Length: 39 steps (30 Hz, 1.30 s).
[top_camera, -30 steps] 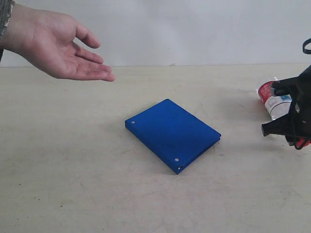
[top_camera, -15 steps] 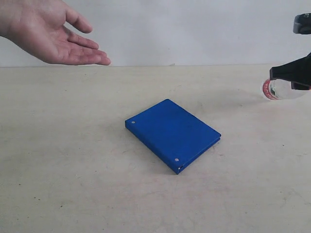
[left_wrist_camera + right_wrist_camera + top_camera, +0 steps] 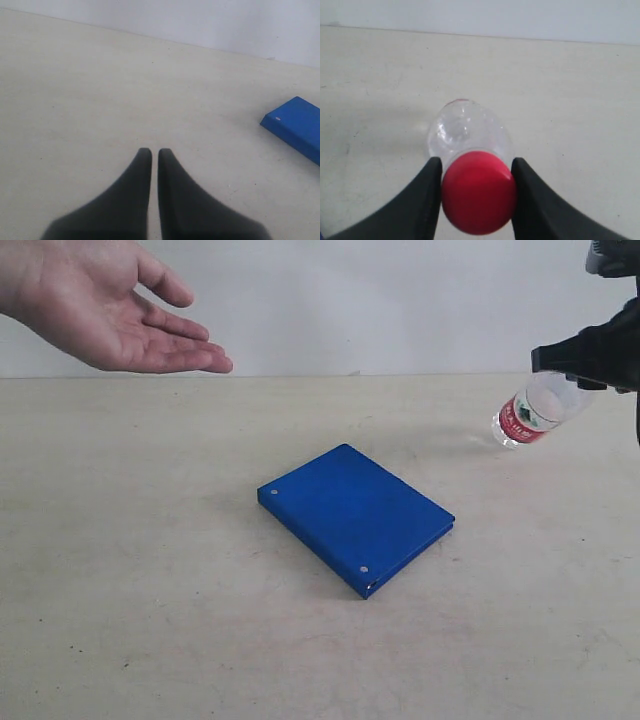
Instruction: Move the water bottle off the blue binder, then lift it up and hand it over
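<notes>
A pale bench (image 3: 150, 620) fills the exterior view, with the blue binder (image 3: 355, 515) lying flat at the centre of the frame and nothing on it. At the right edge, in the upper part of the frame, the right claw (image 3: 578, 365) is clamped on the cap end of the water bottle (image 3: 530, 412). The bottle is tilted. Its long axis runs from the claw down toward the lower left, base leading. It looks clear of the bench and is well apart from the binder.

An open hand (image 3: 110, 310), palm up, is at the upper left, so the handover must cross the whole frame leftward, above the binder.

The right wrist view shows black fingers pressed against both sides of the red cap (image 3: 477, 192). The left claw (image 3: 154, 152) has its fingers together and holds nothing. It is absent from the exterior view.

In the exterior view the claw hides the cap, and the frame edges cut off the right arm and the person's wrist. The label is out of sight in the wrist view.
</notes>
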Available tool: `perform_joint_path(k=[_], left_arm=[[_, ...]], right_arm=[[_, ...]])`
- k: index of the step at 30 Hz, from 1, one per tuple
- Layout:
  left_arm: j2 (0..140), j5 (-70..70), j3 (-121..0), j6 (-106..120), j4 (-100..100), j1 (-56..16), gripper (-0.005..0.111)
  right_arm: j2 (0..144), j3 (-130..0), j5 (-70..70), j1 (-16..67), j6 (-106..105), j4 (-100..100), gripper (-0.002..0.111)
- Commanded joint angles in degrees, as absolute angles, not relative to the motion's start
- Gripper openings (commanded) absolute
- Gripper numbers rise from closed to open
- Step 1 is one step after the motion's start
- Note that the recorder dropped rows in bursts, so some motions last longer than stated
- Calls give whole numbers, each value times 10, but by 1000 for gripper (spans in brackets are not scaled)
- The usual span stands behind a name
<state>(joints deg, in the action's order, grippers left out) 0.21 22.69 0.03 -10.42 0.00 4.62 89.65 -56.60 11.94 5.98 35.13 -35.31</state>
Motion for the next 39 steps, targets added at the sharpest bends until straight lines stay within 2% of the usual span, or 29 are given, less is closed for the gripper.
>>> perform_joint_path(k=[1, 3, 8, 10, 15, 20, 22, 24, 27, 29, 39], left_arm=[[0, 224, 0, -102, -6, 41, 5], [0, 224, 0, -102, -6, 41, 5], [0, 224, 0, -102, -6, 41, 5], [0, 224, 0, -102, -6, 41, 5], [0, 223, 0, -102, -6, 41, 5], [0, 223, 0, -102, -6, 41, 5], [0, 223, 0, -102, -6, 41, 5], [0, 223, 0, -102, -6, 41, 5], [0, 224, 0, -102, -6, 41, 5], [0, 224, 0, -102, -6, 41, 5], [0, 223, 0, -102, -6, 41, 5]], right_arm=[[906, -567, 94, 57, 349, -363, 0], [918, -567, 89, 57, 348, -367, 6], [951, -567, 55, 57, 337, -367, 37], [958, -567, 42, 57, 335, -367, 42], [960, -567, -8, 57, 319, -367, 35], [960, -567, -50, 57, 310, -365, 13], [960, -567, -24, 57, 315, -356, 11], [965, -567, 27, 58, 312, -357, 20], [984, -567, 70, 58, 312, -349, 52], [999, -567, 79, 62, 313, -325, 65], [1078, -567, 146, 116, 309, -315, 62]])
